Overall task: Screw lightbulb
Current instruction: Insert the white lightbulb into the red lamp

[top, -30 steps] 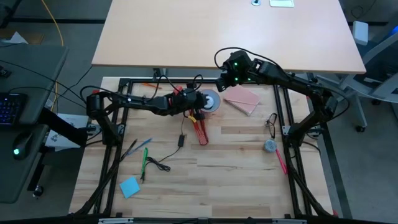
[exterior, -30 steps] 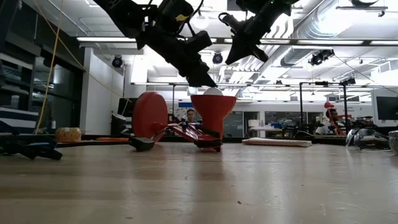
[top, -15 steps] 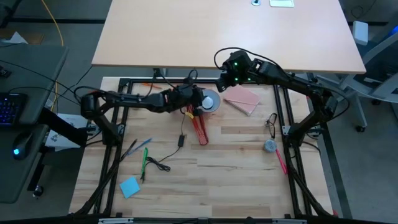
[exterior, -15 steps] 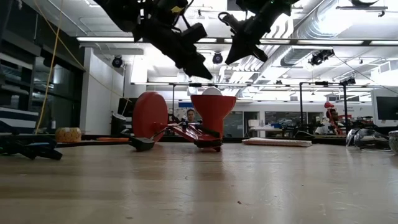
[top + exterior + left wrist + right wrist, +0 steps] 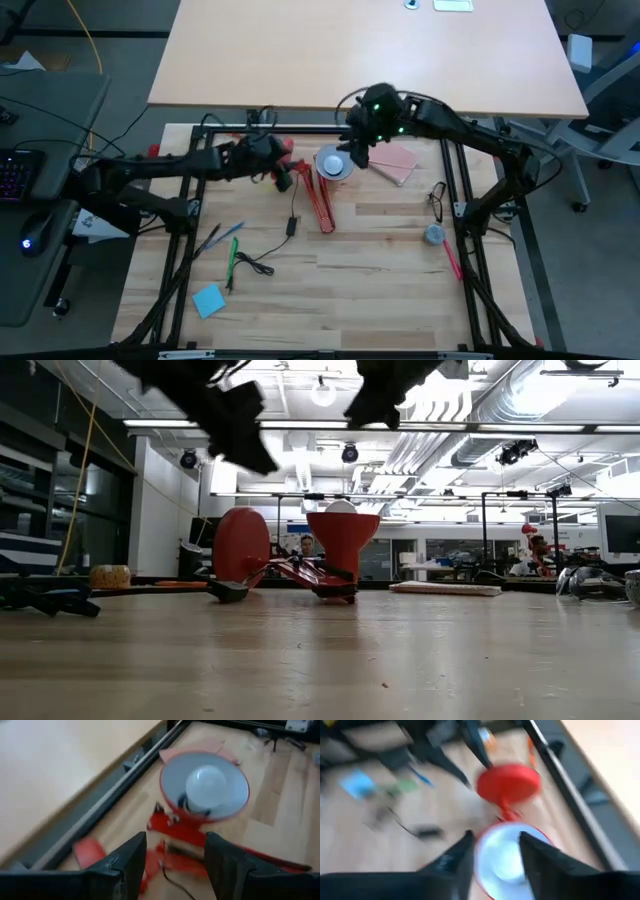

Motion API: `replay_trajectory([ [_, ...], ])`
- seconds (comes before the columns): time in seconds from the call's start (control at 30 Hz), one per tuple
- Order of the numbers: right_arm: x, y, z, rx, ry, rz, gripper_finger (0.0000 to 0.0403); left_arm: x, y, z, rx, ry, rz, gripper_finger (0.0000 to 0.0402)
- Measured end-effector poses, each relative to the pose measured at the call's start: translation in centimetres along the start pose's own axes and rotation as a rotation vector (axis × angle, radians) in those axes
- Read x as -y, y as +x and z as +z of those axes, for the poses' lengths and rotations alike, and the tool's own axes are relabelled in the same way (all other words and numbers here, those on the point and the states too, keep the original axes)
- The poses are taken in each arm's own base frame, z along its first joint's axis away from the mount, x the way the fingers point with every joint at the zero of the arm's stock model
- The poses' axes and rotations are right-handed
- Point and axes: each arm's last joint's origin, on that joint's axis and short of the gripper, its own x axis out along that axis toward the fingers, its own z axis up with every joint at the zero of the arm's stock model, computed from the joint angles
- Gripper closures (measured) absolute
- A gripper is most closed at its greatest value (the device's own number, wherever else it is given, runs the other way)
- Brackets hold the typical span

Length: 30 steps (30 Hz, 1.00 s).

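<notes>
A red lamp lies on the table with its shade (image 5: 332,164) opening upward. The white lightbulb (image 5: 206,783) stands in the shade, its base hidden by the shade wall; its top shows above the rim in the low view (image 5: 341,506). My left gripper (image 5: 175,865) is open and empty, left of the shade and above the table (image 5: 285,176). My right gripper (image 5: 497,862) is open and empty, above the shade's far right side (image 5: 356,152); the shade and bulb (image 5: 506,857) show between its fingers, farther off. The lamp's round red base (image 5: 241,545) stands on edge.
A pink pad (image 5: 390,160) lies right of the shade. Glasses (image 5: 437,196), a small grey round object (image 5: 433,234) and a red pen (image 5: 451,260) lie at the right. Pens (image 5: 230,248), a black cable (image 5: 272,258) and a blue note (image 5: 208,300) lie at the near left.
My left gripper has drawn back from the bulb, going up and toward the table's left edge; the bulb has stayed in the shade. My right gripper has swung toward the lamp shade.
</notes>
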Motion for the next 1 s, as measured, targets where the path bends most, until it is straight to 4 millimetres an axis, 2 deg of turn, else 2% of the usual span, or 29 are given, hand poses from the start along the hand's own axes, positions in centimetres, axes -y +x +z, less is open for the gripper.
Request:
replay_trajectory([
  [0.1, -1.4, 1.3, -0.5, -0.115, -0.178, -0.111, 0.0178, -0.4, -1.3, -1.7, 0.023, -0.128, -0.020, 0.0222],
  [0.23, -3.3, 4.0, -1.2, -0.229, -0.373, -0.175, 0.0121, -0.5, -2.9, -2.0, 0.058, -0.213, -0.070, 0.0222],
  [0.33, -4.3, 6.3, -1.9, -0.308, -0.504, -0.179, 0.0110, -0.5, -3.8, -1.6, 0.096, -0.202, -0.087, 0.0222],
  [0.43, -4.9, 7.8, -2.5, -0.372, -0.605, -0.195, 0.0111, -0.5, -4.2, -1.5, 0.108, -0.205, -0.096, 0.0222],
  [0.6, -5.0, 8.6, -2.8, -0.396, -0.600, -0.221, 0.0112, 0.0, -3.9, -2.2, 0.032, -0.178, -0.143, 0.0222],
  [0.73, -4.3, 7.0, -2.2, -0.378, -0.552, -0.332, 0.0112, 1.5, -3.0, -2.5, 0.001, -0.045, -0.265, 0.0244],
  [0.8, -3.8, 5.4, -1.7, -0.349, -0.536, -0.393, 0.0112, 2.7, -2.2, -2.7, -0.030, 0.067, -0.295, 0.0284],
  [0.9, -3.1, 2.4, -1.0, -0.282, -0.441, -0.471, 0.0112, 4.6, -0.3, -2.5, -0.070, 0.174, -0.325, 0.0374],
  [1.0, -2.5, -0.9, -0.7, -0.213, -0.301, -0.512, 0.0112, 6.2, 2.4, -2.7, -0.101, 0.253, -0.326, 0.0392],
])
